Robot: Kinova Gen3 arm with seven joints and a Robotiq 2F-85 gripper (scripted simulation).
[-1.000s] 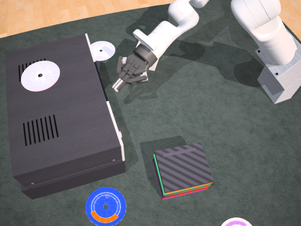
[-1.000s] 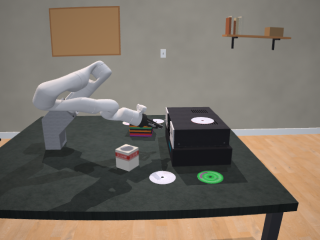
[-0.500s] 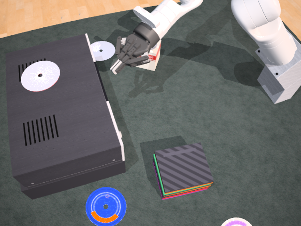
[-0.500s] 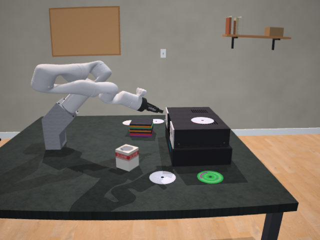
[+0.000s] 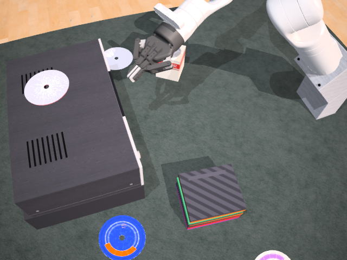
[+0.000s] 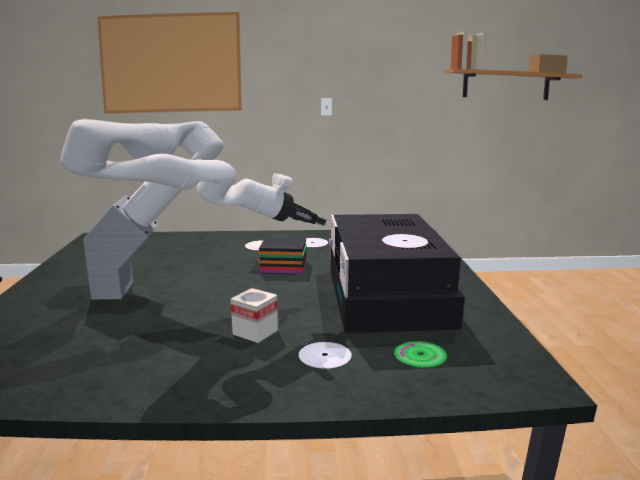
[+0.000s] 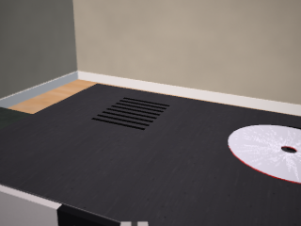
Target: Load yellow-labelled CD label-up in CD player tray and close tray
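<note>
The black CD player (image 5: pixel 78 125) (image 6: pixel 398 268) (image 7: pixel 141 160) stands on the dark table with its tray closed. My gripper (image 5: pixel 134 76) (image 6: pixel 321 221) (image 7: pixel 135 223) is shut and empty. It points at the player's front face near the top edge, a short way off. A disc (image 5: pixel 46 86) (image 6: pixel 404 238) (image 7: pixel 270 151) lies silver side up on the player's top and shows a red rim. Another silver-side-up disc (image 5: pixel 117 56) (image 6: pixel 324 357) lies on the table beside the player's front corner. I see no yellow label in any view.
A white box with a red band (image 5: pixel 172 70) (image 6: pixel 254 314) stands just behind my gripper. A stack of coloured cases (image 5: pixel 210 193) (image 6: pixel 282 254), a blue disc (image 5: pixel 121 238), a purple disc (image 5: pixel 271 255) and a green disc (image 6: pixel 420 356) lie on the table. The arm's base (image 5: pixel 322 89) stands opposite the player.
</note>
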